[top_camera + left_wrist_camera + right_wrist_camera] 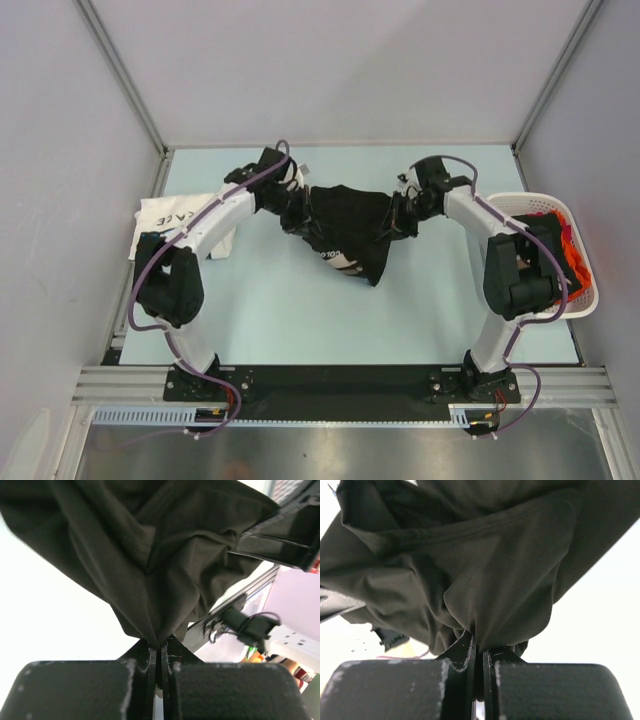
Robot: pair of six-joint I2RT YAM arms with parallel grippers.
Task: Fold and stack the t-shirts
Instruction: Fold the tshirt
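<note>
A black t-shirt with a small white print hangs stretched between my two grippers above the middle of the table. My left gripper is shut on its left edge; the cloth bunches at the jaws in the left wrist view. My right gripper is shut on its right edge, as the right wrist view shows. The black t-shirt fills much of both wrist views. A folded white t-shirt with lettering lies at the table's left edge, partly under my left arm.
A white slotted basket stands at the right edge and holds orange and dark clothes. The light blue table top lies below, with grey walls on three sides.
</note>
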